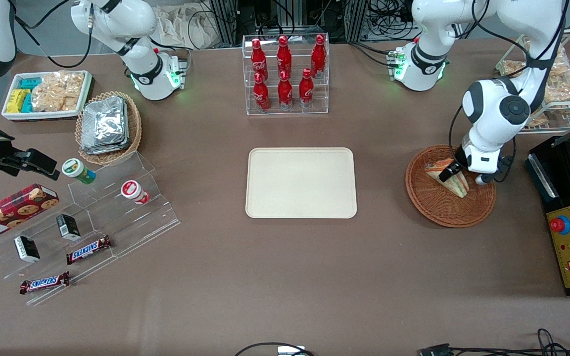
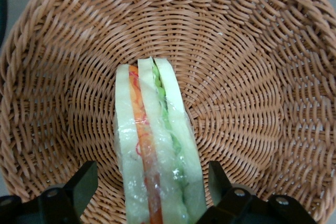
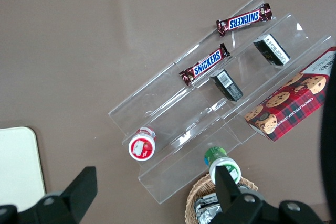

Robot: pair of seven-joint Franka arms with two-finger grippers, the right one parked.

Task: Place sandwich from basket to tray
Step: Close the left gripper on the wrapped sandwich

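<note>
On the brown bench [image 1: 285, 277], at the front frame's right, your hand [image 1: 458, 174] sits in the basket [image 1: 433, 202], fingers [image 2: 79, 187] apart, straddling the sandwich [image 2: 157, 161]. Only the wrist view shows that gap; the front view shows the tray [image 1: 301, 183] mid-frame.

White arm, black-fingered tool [image 1: 455, 173]

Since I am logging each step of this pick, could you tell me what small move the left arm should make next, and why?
Probably close the fingers. The gripper sits low in the basket, open, with one finger on each side of the sandwich and a gap at both. The sandwich stands on edge between them and the tray holds nothing yet, so a grasp seems due before any lift.
</note>
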